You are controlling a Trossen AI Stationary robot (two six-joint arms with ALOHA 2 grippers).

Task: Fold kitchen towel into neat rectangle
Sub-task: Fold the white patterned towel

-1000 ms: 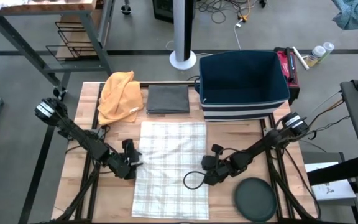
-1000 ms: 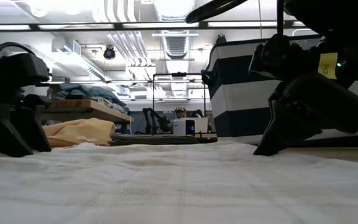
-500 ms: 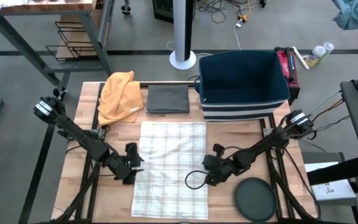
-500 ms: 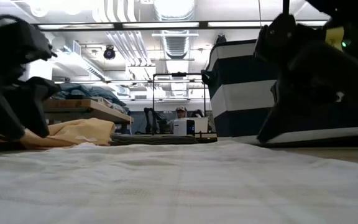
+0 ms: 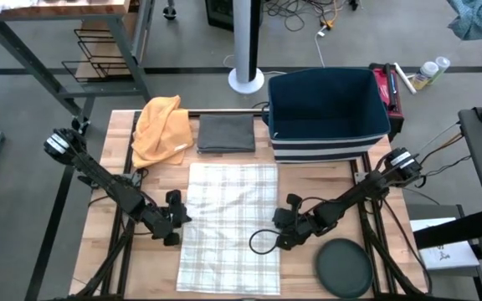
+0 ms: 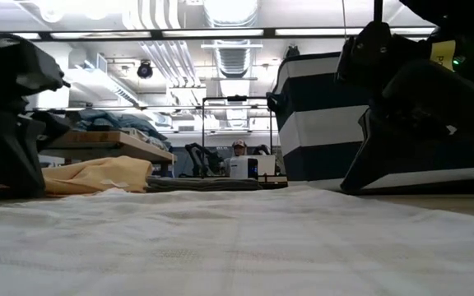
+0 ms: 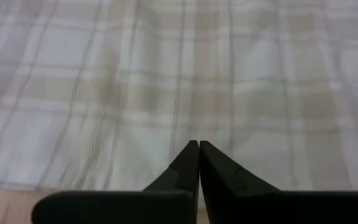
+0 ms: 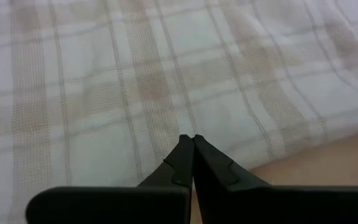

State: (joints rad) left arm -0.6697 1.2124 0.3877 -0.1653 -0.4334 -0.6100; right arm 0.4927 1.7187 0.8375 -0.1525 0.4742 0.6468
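Note:
The kitchen towel point(image 5: 228, 226), white with a pale plaid, lies spread flat on the wooden table, its long sides running near to far. My left gripper point(image 5: 176, 219) is shut at the towel's left edge; in its wrist view the closed tips point(image 7: 199, 144) point over the plaid cloth point(image 7: 229, 81). My right gripper point(image 5: 281, 234) is shut at the towel's right edge, with its tips point(image 8: 192, 138) over the cloth point(image 8: 135, 74) beside bare wood. In the low view the towel point(image 6: 237, 238) fills the foreground between both grippers. My left gripper has its fingertips closed together, slanting down over the towel's left edge point(image 7: 73, 180). No cloth shows between them, and I cannot tell whether they touch it. My right gripper likewise slants down with shut tips at the towel's right edge point(image 8: 278, 149); whether they touch it, I cannot tell.
An orange cloth point(image 5: 159, 130) and a folded grey cloth point(image 5: 226, 134) lie at the far side. A navy bin point(image 5: 326, 113) stands far right. A dark round disc point(image 5: 342, 267) sits near right. A black cable loop point(image 5: 262, 242) lies on the towel's right edge.
My left gripper has shut from wide open and risen a little, drawing slightly back toward the table's near edge. The towel lies flat as before.

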